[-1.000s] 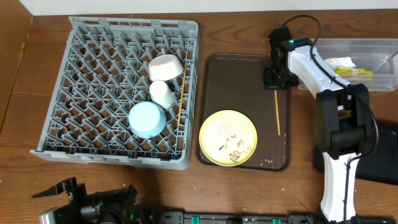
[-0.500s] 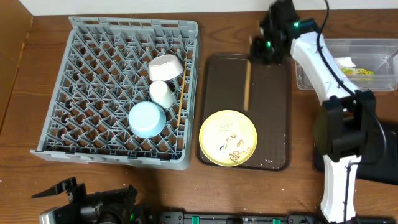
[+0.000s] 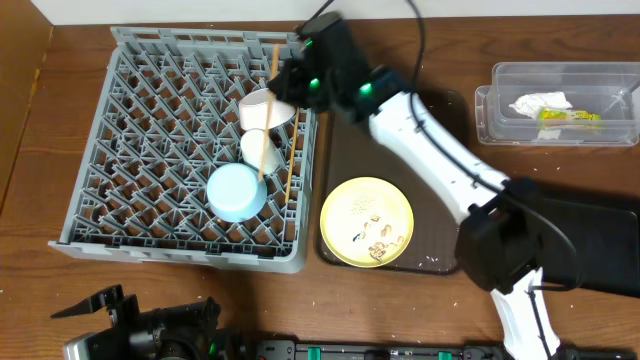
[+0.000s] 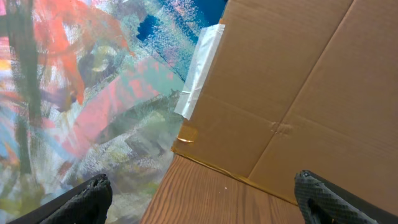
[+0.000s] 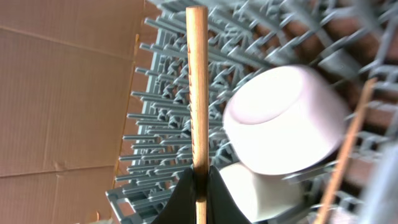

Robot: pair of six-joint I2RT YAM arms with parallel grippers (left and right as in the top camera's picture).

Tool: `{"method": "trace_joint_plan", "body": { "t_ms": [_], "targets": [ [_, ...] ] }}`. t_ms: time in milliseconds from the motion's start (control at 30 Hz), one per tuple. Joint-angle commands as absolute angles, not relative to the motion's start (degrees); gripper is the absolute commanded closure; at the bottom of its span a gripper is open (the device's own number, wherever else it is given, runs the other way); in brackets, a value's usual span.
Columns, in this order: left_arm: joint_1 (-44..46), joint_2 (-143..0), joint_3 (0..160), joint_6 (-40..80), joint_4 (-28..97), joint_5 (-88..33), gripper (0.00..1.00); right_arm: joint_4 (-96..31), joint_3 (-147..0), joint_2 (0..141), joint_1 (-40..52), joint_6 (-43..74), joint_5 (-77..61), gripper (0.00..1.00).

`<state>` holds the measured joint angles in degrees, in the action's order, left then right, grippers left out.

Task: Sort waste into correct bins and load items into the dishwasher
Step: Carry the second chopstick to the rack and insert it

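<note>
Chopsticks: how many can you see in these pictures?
2. The held chopstick is pinched by the right gripper above the rack. The loose chopstick lies in the rack along its right side, beside the bowls. No other is in sight.

Brown tray [image 3: 345,165], table [image 3: 400,300], perhaps painted cloth [image 4: 81,93].

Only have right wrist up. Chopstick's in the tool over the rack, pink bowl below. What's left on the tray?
Observer: Only the yellow plate, with crumbs on it, at the near end of the brown tray.
Operator: Trash sorted?
Observer: The napkin and the wrapper lie in the clear tub.
Operator: Left arm?
Observer: The left tool sits low at the near table edge, jaws open, holding nothing.
</note>
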<state>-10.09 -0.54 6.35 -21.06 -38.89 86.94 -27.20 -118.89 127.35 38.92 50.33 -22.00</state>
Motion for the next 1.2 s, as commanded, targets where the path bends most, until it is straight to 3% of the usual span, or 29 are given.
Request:
{"method": "trace_joint_plan", "body": {
  "t_ms": [0,600,667,900,1133,1167],
  "targets": [
    [-10.2,-0.2,7.3,-21.4,-39.1,89.9,0.05,-29.0,-119.2,127.2,40.4,53.3,-12.4,0.98],
    [-10.2,-0.2,7.3,-21.4,-39.1,89.9,0.05,-38.2,-119.2,130.3,40.6,49.0,-8.4,0.96],
    [-10.2,-0.2,7.3,-21.4,-39.1,89.9,0.05,-38.2,-119.2,130.9,40.5,49.0,-8.4,0.89],
    [-10.2,-0.2,7.3,-21.4,-39.1,89.9,0.05,-38.5,-119.3,130.9,40.2,47.5,-8.8,0.42],
    [-10.2,-0.2,7.3,-21.4,-39.1,89.9,0.05,-42.5,-119.3,127.5,38.9,42.9,-11.3,0.34],
    [-10.2,-0.2,7.3,-21.4,-39.1,89.9,0.05,-46.5,-119.3,124.4,38.1,38.2,-11.2,0.33]
  ]
}}
